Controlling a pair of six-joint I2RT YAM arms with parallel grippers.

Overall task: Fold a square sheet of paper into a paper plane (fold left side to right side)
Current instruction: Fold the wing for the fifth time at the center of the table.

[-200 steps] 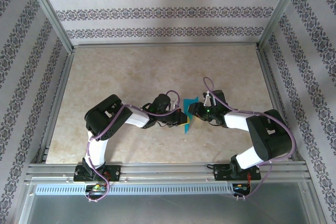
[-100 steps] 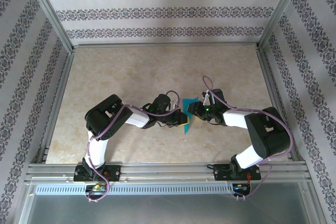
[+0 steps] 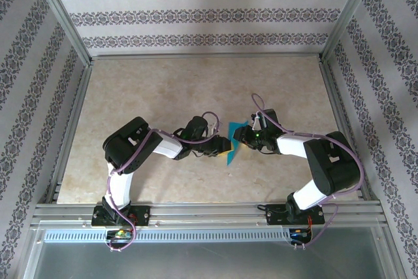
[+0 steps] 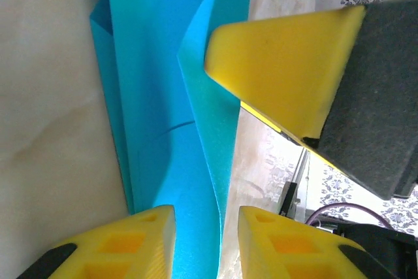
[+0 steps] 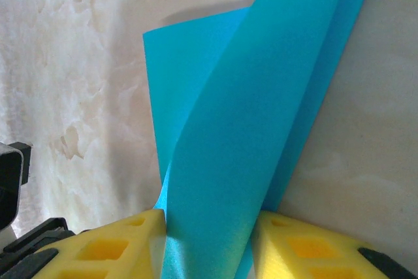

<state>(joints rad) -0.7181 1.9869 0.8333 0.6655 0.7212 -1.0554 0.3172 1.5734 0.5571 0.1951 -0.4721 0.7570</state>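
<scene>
The square sheet of paper (image 3: 233, 143) is teal-blue, folded into a long creased shape with one flap standing up, at the table's middle between both grippers. My left gripper (image 3: 224, 146) reaches it from the left. In the left wrist view the sheet (image 4: 157, 96) runs up from between the yellow fingers, and the left gripper (image 4: 206, 217) is open, with bare table beside the right finger. My right gripper (image 3: 241, 137) comes from the right. In its own view the right gripper (image 5: 208, 220) is part open around the raised flap (image 5: 261, 115). The paper plane is still unfinished.
A yellow finger of the right gripper (image 4: 281, 70) hangs close over the sheet in the left wrist view. Aluminium rails (image 3: 209, 210) frame the beige table (image 3: 163, 89), with patterned walls on three sides.
The left gripper's jaws have parted from shut to open and let go of the paper. The right gripper stays part open, and the sheet has barely shifted.
</scene>
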